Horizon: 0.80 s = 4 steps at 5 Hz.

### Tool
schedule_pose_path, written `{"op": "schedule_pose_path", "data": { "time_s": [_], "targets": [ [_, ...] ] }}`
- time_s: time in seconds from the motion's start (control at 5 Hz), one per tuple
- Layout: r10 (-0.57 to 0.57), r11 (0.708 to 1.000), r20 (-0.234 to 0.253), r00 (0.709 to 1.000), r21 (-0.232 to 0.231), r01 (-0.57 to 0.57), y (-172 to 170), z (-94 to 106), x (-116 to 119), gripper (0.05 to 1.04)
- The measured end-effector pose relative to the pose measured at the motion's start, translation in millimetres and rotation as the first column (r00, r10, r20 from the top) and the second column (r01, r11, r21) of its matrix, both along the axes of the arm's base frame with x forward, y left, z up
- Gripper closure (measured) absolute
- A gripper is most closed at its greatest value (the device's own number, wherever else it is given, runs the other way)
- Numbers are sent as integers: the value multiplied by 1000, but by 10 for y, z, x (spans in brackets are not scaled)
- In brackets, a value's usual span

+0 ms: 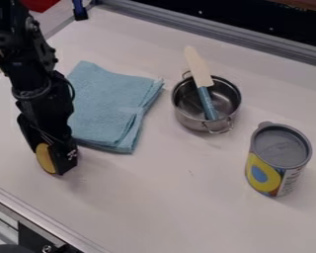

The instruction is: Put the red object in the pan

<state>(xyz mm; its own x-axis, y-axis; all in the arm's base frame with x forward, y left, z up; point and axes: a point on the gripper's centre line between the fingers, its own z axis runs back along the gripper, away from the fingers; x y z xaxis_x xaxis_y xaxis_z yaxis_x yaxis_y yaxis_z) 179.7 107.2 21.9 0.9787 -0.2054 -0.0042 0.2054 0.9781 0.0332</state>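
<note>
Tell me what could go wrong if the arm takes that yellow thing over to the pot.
The spatula leans across the pot and sticks up past its rim, so a lowered item might catch it and perhaps tip the pot. The yellow object is at the tool, but how secure it is can't be judged, so it could drop. The folded blue cloth lies right beside the tool and might get dragged.

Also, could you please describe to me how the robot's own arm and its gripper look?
The black, jointed robot arm is built from bulky, angular segments, with a rounded, ring-like collar lower down. A thin black cable curves out beside it. The black gripper is blocky and angular, with a small white marking near its lower end.
</note>
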Motion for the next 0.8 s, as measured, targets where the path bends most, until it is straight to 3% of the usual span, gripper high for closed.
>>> {"op": "schedule_pose_path", "data": {
  "time_s": [0.2, 0.4, 0.6, 0.8],
  "targets": [
    [6, 1000, 2, 1000, 23, -6, -29, -75, -17, 139],
    [26, 1000, -4, 1000, 0, -26, -37, -76, -43, 264],
    [46, 999, 40, 998, 4, -46, -40, -69, -33, 264],
    [71, 997, 52, 996, -24, -70, -33, 161, 60, 265]
  ]
}}
